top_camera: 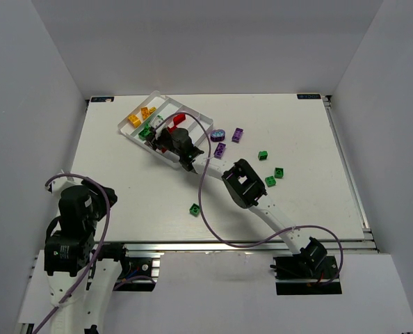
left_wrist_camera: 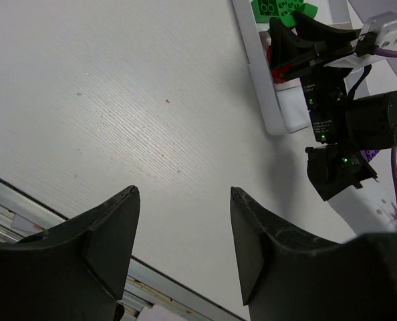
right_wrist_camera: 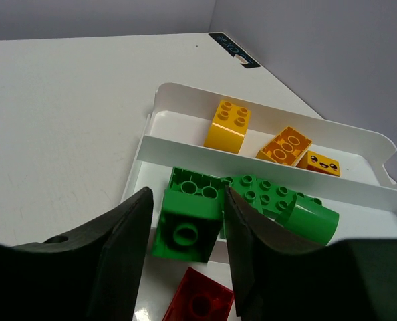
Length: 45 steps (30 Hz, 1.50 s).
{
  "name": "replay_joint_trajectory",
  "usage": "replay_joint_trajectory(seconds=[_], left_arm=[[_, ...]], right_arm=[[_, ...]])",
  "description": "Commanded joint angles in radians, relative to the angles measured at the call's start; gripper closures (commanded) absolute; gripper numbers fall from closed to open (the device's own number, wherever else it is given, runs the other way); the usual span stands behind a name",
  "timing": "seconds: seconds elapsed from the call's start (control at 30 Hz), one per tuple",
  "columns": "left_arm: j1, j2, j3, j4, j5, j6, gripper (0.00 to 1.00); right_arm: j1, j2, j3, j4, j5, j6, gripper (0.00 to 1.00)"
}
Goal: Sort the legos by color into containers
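Note:
The white tray (top_camera: 199, 117) lies at an angle at the back left of the table. My right gripper (top_camera: 154, 139) is over its near end, part open around an underside-up green brick (right_wrist_camera: 188, 224) above the divider between two compartments. Below it are a red brick (right_wrist_camera: 200, 301) in one compartment and more green bricks (right_wrist_camera: 265, 194) in the adjoining one. Yellow-orange bricks (right_wrist_camera: 228, 124) fill the far compartment. Loose purple bricks (top_camera: 238, 134), one of them round (top_camera: 218, 134), and green bricks (top_camera: 270, 181) lie on the table. My left gripper (left_wrist_camera: 184, 194) is open and empty at the near left.
One green brick (top_camera: 194, 209) lies alone near the front middle. The right arm (top_camera: 245, 184) stretches diagonally across the table from its base. A purple cable (top_camera: 206, 209) loops over the table. The metal rail (top_camera: 227, 245) runs along the table's near edge.

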Motion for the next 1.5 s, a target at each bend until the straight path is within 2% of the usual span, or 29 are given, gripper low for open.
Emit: replay_joint_trajectory(seconds=[0.0,0.13,0.37,0.57,0.77,0.9,0.93,1.07,1.2,1.23,1.3,1.33,1.37,1.4,1.47], left_arm=[[0.0,-0.007,0.031,-0.018,-0.007,-0.014,0.34],[0.0,-0.014,0.032,-0.02,-0.005,-0.025,0.34],[0.0,-0.021,0.04,-0.031,-0.002,-0.05,0.34],[0.0,-0.027,0.009,0.032,0.065,-0.044,0.34],[0.0,0.003,-0.07,0.167,0.188,-0.033,0.35],[0.0,0.06,-0.104,0.233,0.229,-0.022,0.37],[0.0,0.071,-0.115,0.248,0.241,-0.021,0.38],[0.0,0.152,-0.141,0.372,0.268,0.031,0.48],[0.0,0.308,-0.121,0.488,0.249,0.078,0.57],[0.0,0.346,-0.11,0.512,0.243,0.085,0.58],[-0.002,0.475,-0.06,0.58,0.225,0.099,0.56],[-0.002,0.52,-0.038,0.594,0.214,0.102,0.53],[-0.005,0.613,-0.015,0.613,0.206,0.107,0.44],[-0.025,0.659,0.038,0.617,0.164,0.114,0.4],[-0.052,0.75,0.093,0.624,0.125,0.127,0.33]], right_arm=[[0.002,0.011,0.045,0.085,-0.004,-0.023,0.46],[0.002,0.014,0.044,0.098,-0.004,-0.035,0.39],[-0.001,-0.02,0.007,0.138,-0.02,-0.026,0.39],[-0.027,-0.176,-0.12,0.165,-0.063,0.04,0.39],[-0.063,-0.29,-0.162,0.074,-0.147,0.1,0.42],[-0.08,-0.348,-0.2,0.017,-0.198,0.106,0.54],[-0.086,-0.356,-0.208,0.0,-0.204,0.109,0.6],[-0.103,-0.385,-0.237,-0.071,-0.282,0.106,0.76],[-0.138,-0.445,-0.268,-0.17,-0.437,0.1,0.99],[-0.146,-0.456,-0.269,-0.201,-0.464,0.102,1.0],[-0.173,-0.498,-0.285,-0.246,-0.523,0.119,1.0],[-0.181,-0.518,-0.3,-0.264,-0.529,0.123,1.0],[-0.201,-0.538,-0.346,-0.289,-0.538,0.125,0.95],[-0.211,-0.582,-0.373,-0.296,-0.555,0.131,0.77],[-0.245,-0.629,-0.424,-0.336,-0.563,0.135,0.66]])
